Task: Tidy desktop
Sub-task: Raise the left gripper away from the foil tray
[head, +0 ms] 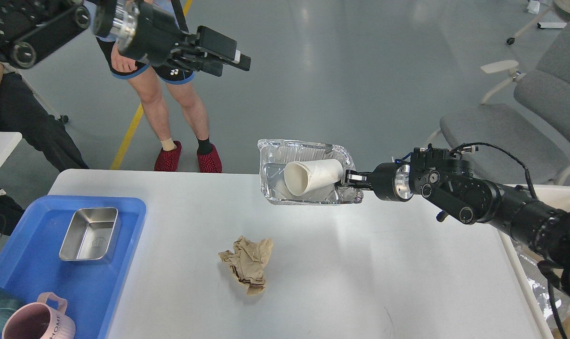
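Desktop – wide, smooth white, rigid, fills the lower view; nothing to grip, only clear. Blue tray at left edge, hard plastic. Foil tray – thin, crushable, likely light; pinched at its right rim by right gripper, above the far edge. Paper cup on its side inside. Crumpled paper – soft, take anywhere. Left gripper raised, fingers apart, empty.

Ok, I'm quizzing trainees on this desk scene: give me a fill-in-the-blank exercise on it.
1. The paper cup lies on its side inside the ___ tray.
2. The right gripper holds that tray by its ___.
3. The steel tin sits on the ___ tray.
4. The crumpled paper is ___ in colour.

Missing words: foil; rim; blue; brown
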